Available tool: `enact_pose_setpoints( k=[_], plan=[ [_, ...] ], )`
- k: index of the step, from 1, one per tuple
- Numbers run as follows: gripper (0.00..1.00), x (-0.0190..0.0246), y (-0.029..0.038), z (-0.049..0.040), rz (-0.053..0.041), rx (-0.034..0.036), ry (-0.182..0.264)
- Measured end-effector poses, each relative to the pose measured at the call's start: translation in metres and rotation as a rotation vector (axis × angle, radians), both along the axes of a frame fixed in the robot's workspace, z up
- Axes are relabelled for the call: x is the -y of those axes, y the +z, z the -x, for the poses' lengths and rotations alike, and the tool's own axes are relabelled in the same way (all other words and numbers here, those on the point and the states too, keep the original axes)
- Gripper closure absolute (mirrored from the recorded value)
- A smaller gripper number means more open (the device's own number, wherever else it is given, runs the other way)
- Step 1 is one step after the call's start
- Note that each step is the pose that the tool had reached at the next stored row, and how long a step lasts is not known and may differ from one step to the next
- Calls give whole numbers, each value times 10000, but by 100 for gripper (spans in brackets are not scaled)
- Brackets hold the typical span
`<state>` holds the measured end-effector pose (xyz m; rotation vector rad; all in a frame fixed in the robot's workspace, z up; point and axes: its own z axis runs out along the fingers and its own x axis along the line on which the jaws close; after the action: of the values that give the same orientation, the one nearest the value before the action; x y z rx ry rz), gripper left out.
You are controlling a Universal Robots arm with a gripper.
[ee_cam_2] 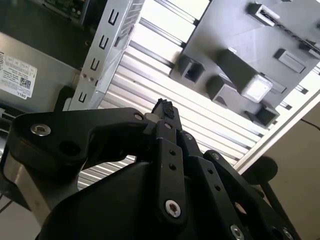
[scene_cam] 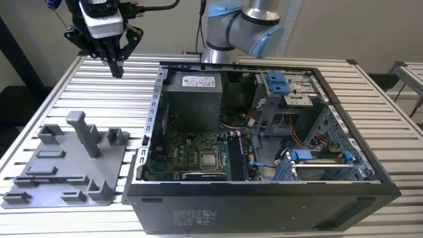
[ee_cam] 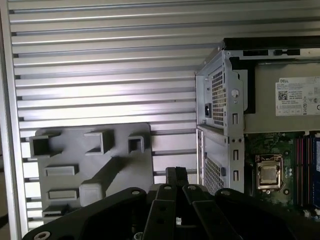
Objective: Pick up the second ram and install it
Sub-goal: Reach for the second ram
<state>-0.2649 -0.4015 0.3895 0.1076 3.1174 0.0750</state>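
Computer case: the open black tower (scene_cam: 231, 210) lies on its side on the table, with its inside facing up.
In the case: a grey power supply (scene_cam: 191, 99) sits at the far end. A green motherboard (scene_cam: 188, 148) lies at the near end and carries a square silver processor (scene_cam: 211, 159). Long dark slots (scene_cam: 236, 157) run just beside the processor. A metal drive cage with blue clips (scene_cam: 279, 82) stands toward the exterior view's right.
Holder plate: a grey plastic plate (scene_cam: 73, 181) lies beside the case, on the exterior view's left. It bears square pockets and a tall upright post (scene_cam: 84, 130).
Gripper: the black gripper (scene_cam: 118, 69) hangs above the table and points down. It is outside the case, off the case's far corner and beyond the holder plate.
Fingers: in the first wrist view the fingertips (ee_cam: 170, 176) are clenched against each other.
Second ram: it cannot be told apart from the dark slots, so whether it is seated there cannot be told.
Surface: a slatted aluminium table (scene_cam: 112, 99).
Room: a pale wall (scene_cam: 343, 25) stands behind. The arm's grey and blue joints (scene_cam: 244, 22) rise at the table's far edge.
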Motion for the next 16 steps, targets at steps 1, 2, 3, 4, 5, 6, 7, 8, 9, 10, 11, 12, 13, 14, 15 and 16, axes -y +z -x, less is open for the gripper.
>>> enact_pose_setpoints(
  k=[1, 2, 3, 4, 5, 6, 7, 8, 9, 10, 11, 12, 13, 14, 15, 16],
  plan=[
    [89, 0, 0, 26, 0, 0, 0],
    [89, 0, 0, 47, 0, 1, 0],
    [89, 0, 0, 67, 1, 0, 0],
    [89, 0, 0, 84, 0, 0, 0],
    [89, 0, 0, 100, 0, 0, 1],
    [89, 0, 0, 116, 0, 0, 1],
    [89, 0, 0, 131, 0, 0, 1],
    [89, 0, 0, 148, 0, 0, 0],
    [89, 0, 0, 164, 0, 0, 1],
    [89, 0, 0, 181, 0, 0, 1],
    [89, 0, 0, 198, 0, 0, 0],
    [89, 0, 0, 215, 0, -1, 0],
    [89, 0, 0, 232, 0, -1, 0],
    [89, 0, 0, 248, 1, -1, 1],
    [89, 0, 0, 264, 0, 0, 1],
    [89, 0, 0, 281, 0, -1, 0]
  ],
)
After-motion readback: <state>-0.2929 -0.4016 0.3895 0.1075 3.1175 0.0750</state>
